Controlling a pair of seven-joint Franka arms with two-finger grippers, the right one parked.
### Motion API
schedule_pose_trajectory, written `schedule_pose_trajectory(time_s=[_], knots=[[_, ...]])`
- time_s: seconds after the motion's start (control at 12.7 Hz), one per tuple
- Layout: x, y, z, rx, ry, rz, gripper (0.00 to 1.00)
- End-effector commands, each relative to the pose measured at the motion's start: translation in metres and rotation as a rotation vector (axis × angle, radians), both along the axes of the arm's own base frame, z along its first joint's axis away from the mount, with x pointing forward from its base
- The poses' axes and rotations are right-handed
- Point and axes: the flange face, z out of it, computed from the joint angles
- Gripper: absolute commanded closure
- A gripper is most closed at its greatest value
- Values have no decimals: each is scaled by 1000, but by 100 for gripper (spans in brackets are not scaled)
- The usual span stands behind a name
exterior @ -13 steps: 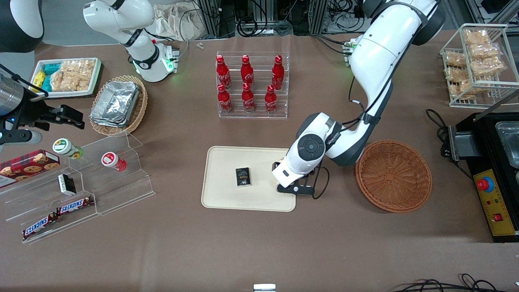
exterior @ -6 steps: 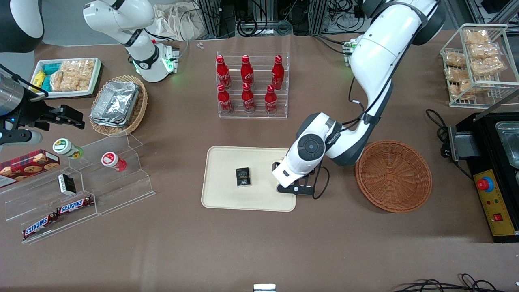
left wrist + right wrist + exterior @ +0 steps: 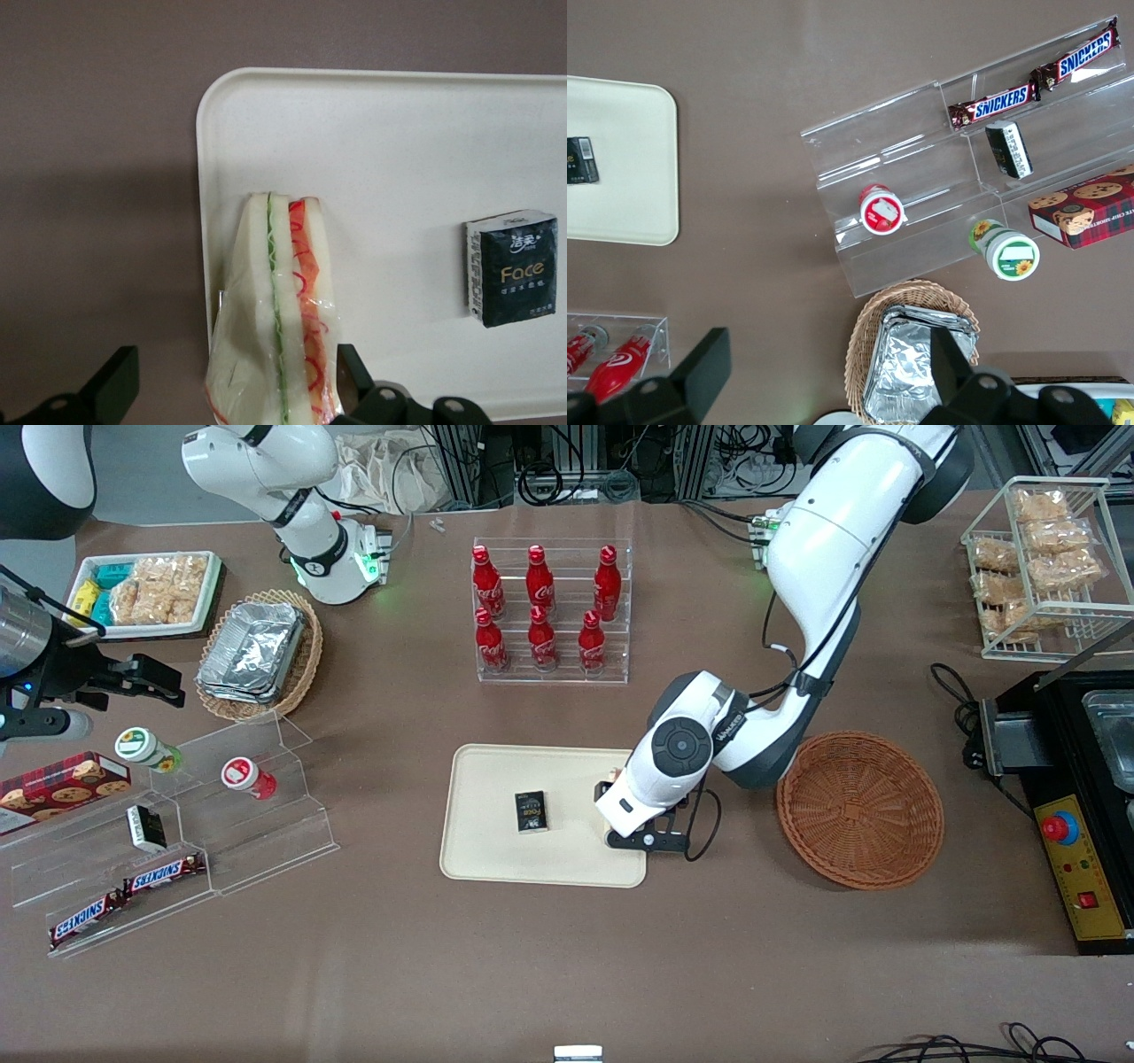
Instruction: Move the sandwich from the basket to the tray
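Clear-wrapped triangular wedge sandwich (image 3: 282, 319) resting on edge at the rim of the cream-beige rectangular plastic tray (image 3: 496, 779), tool (image 3: 235, 394) spread wide around it, fingers apart from wrap, reddish-brown woven wicker basket (image 3: 859, 809) beside tray on brown surface (image 3: 567, 957), small black packet (image 3: 512, 279) on tray.

Hidden and cut-off parts

From the front, the working arm's wrist covers the sandwich (image 3: 276, 310) and most of the gripper (image 3: 640, 834); the wrist view's edge cuts the sandwich's wrapped end, the gripper's fingers (image 3: 111, 385) and the tray (image 3: 399, 159). The tray's corner (image 3: 633, 868) toward the basket (image 3: 859, 809) lies partly under the arm, and the small print on the dark pack (image 3: 512, 279) is too fine to read
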Motion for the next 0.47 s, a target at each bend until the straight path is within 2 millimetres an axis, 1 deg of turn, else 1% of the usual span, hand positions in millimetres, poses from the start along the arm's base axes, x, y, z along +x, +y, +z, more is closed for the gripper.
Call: schedule_pose_trajectory(time_s=[0.0, 0.31, 0.39], knots=[[1, -1, 7, 5, -5, 17, 0], [2, 0, 10, 7, -4, 18, 0], [2, 3, 16, 12, -2, 16, 0]])
